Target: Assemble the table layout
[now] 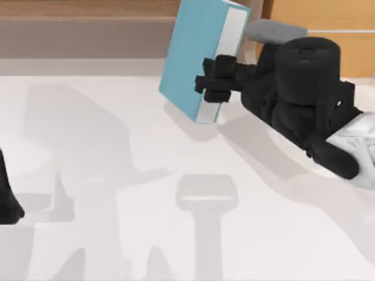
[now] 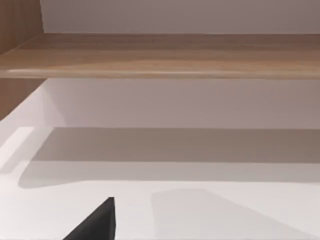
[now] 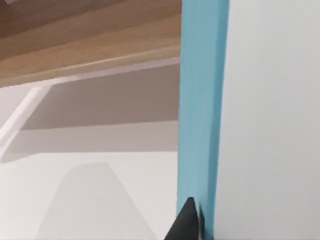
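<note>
Top view: light-blue book [image 1: 196, 55] is held clamped by the right gripper [image 1: 218, 81] at upper centre, above the table [image 1: 117, 175]. It is best kept upright and lowered slowly. Left gripper's [image 1: 7, 193] state cannot be told.

You look down on the table [image 1: 117, 146] from above. Your left wrist camera sits low, facing the wooden shelf [image 2: 160, 55]; your right wrist camera shares that shelf, pressed close against the blue book [image 3: 200, 100].

Matte black right arm [image 1: 304, 88], blocky black pincer [image 1: 214, 82], grey cap
</note>
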You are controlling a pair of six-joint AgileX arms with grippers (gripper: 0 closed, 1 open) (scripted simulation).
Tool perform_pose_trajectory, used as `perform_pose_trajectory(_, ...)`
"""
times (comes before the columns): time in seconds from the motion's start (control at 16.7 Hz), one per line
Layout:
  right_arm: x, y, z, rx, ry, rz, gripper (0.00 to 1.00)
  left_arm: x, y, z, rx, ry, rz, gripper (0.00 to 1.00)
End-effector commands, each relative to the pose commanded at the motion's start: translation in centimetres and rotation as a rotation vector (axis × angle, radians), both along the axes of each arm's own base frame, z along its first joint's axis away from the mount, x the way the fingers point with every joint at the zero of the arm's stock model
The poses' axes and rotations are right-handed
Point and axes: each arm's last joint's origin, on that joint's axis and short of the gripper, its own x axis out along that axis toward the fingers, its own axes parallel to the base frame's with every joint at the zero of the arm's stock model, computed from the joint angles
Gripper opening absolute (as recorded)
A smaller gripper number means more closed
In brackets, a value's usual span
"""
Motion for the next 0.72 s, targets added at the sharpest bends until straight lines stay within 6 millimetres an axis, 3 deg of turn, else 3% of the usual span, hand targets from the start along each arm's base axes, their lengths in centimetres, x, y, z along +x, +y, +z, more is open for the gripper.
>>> perform_pose_trajectory(0.3, -0.9, -9.0, -3.5, 0.215, 0.262, -0.104, 0.0, 0.0, 0.0, 0.0, 0.0, 0.0, 0.0, 1.0)
perform_pose_trajectory(0.72, 1.0, -23.7, -3.6, 0.652, 0.319, -0.5, 0.0, 0.0, 0.0, 0.0, 0.0, 0.0, 0.0, 1.0)
